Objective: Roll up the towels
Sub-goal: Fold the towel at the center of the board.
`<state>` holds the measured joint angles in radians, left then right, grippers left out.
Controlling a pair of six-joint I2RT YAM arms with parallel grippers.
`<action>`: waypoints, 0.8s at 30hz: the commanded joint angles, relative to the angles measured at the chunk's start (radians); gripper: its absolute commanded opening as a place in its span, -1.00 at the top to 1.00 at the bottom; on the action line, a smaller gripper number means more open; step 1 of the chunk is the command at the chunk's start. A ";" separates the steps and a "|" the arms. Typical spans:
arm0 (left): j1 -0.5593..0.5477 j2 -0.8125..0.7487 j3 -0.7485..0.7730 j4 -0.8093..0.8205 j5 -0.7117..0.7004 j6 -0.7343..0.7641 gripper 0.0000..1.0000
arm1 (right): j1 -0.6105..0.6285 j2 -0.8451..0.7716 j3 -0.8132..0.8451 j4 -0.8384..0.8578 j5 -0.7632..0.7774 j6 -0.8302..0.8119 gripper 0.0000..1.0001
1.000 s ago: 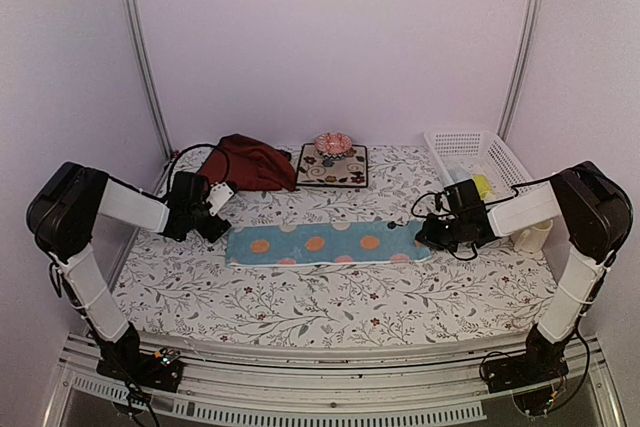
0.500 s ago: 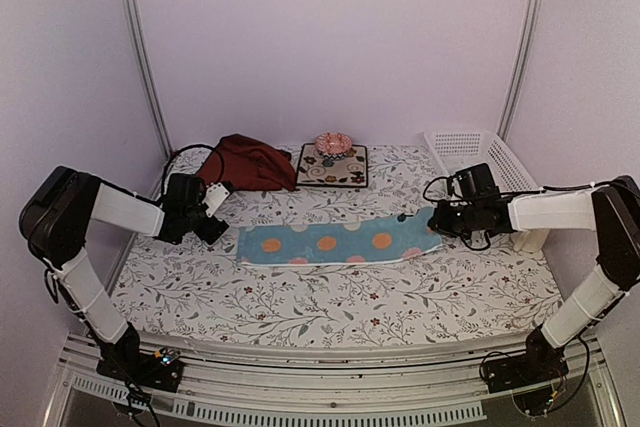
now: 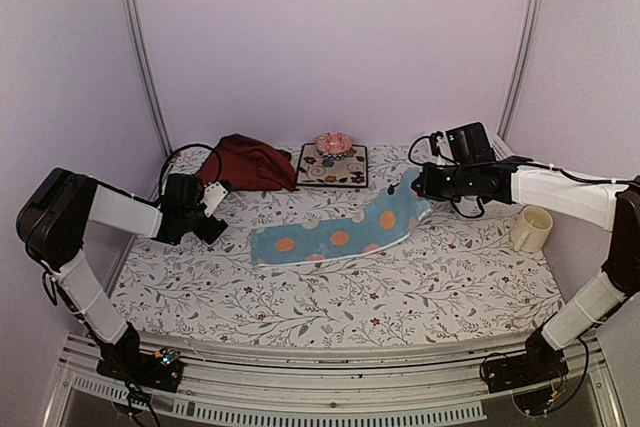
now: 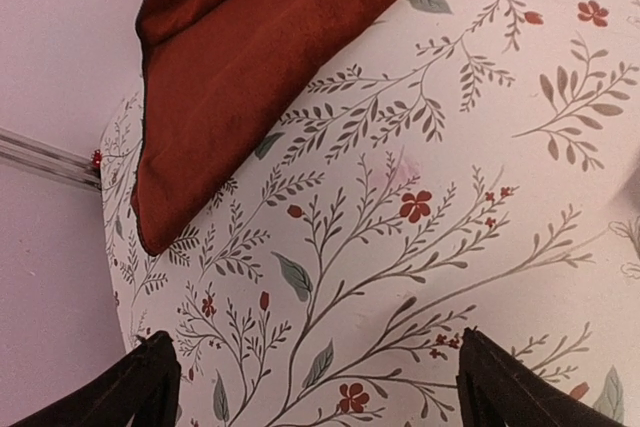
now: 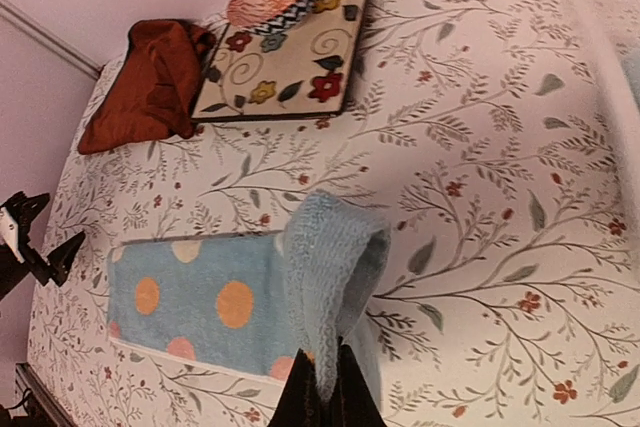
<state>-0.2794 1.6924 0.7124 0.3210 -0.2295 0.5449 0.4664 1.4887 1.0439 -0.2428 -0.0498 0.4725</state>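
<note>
- Right gripper (image 3: 418, 185) was pinched shut on one end of the light blue towel (image 3: 330, 237), holding that end raised above the table covering (image 3: 400, 297) while the rest lay flat mid-table.
- It drooped limply: soft, light cloth, probably best pinched at an edge or corner.
- Left gripper (image 3: 222, 215) hung spread wide, empty, near the dark red towel (image 3: 248, 162).

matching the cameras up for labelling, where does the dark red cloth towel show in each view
top external: dark red cloth towel bunched at the far left, just left of the square dark floral mat.
left wrist: the towel fills the upper left.
right wrist: the towel sits upper left, beside the same mat.
shared landmark: the white floral table covering lies under it in all three.
</note>
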 commanded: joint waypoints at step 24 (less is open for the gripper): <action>0.037 -0.039 -0.025 0.065 -0.022 -0.028 -0.94 | 0.380 0.658 0.691 0.002 -0.191 0.015 0.97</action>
<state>-0.2550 1.6775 0.6991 0.3553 -0.2455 0.5266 0.8295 2.0933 1.6730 -0.2672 -0.2180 0.4717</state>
